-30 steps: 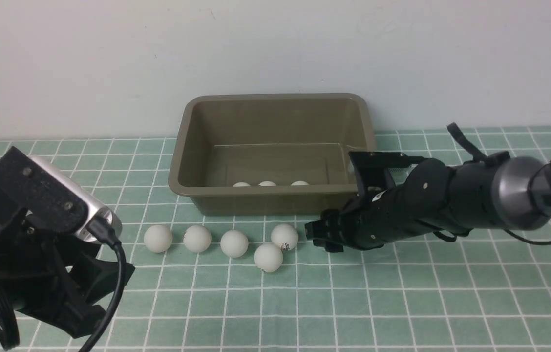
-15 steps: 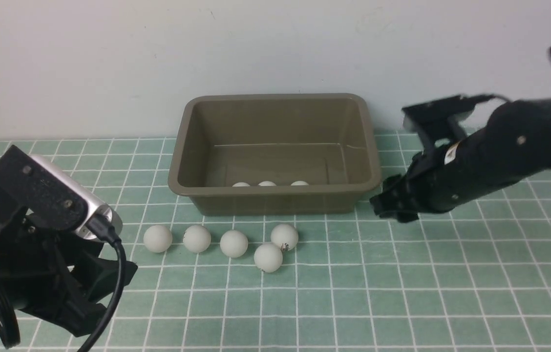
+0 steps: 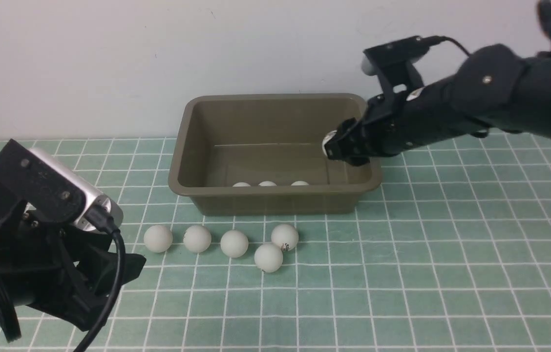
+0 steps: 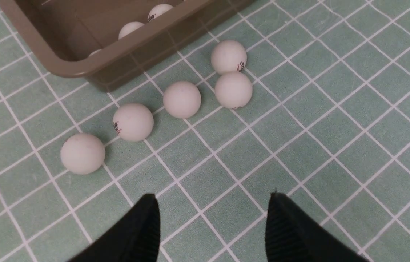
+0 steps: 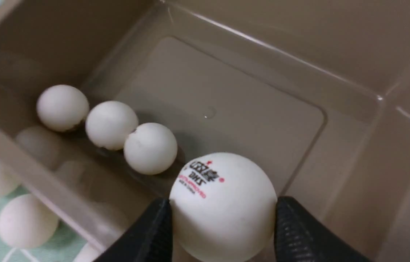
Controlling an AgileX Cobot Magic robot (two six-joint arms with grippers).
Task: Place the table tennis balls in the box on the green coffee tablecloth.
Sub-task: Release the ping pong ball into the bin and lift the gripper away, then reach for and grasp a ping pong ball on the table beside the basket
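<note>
My right claw (image 3: pixel 332 144) hangs over the right end of the rectangular olive-brown plastic box (image 3: pixel 275 201). Its jaws are closed part-way around one matte white plastic table tennis ball (image 5: pixel 223 196) with a dark and red printed logo. The ribbed black fingers (image 5: pixel 292 233) press the ball from both sides. It is up in the air, inside the line of the rim, above the box floor.

Down below it, three more white balls (image 5: pixel 111 124) lie in a row, each touching the next, tucked against the near wall of the box.

My left claw (image 4: pixel 212 214) hangs raised at the near left, over the pale teal-green tablecloth with its thin white grid (image 3: pixel 402 274), which covers the counter. Its jaws stand wide apart with nothing between them, only cloth showing in the gap.

On the cloth, just in front of the box's near wall and not touching it, are five loose white balls (image 3: pixel 234 243). Three run in a line from the left, close together but not touching. At the right end is a touching pair, the nearer ball (image 3: pixel 268 257) and the farther ball (image 3: pixel 284 236), which shows a small dark logo.

The box itself stands at the far middle of the cloth, close to the pale wall (image 3: pixel 109 58).
</note>
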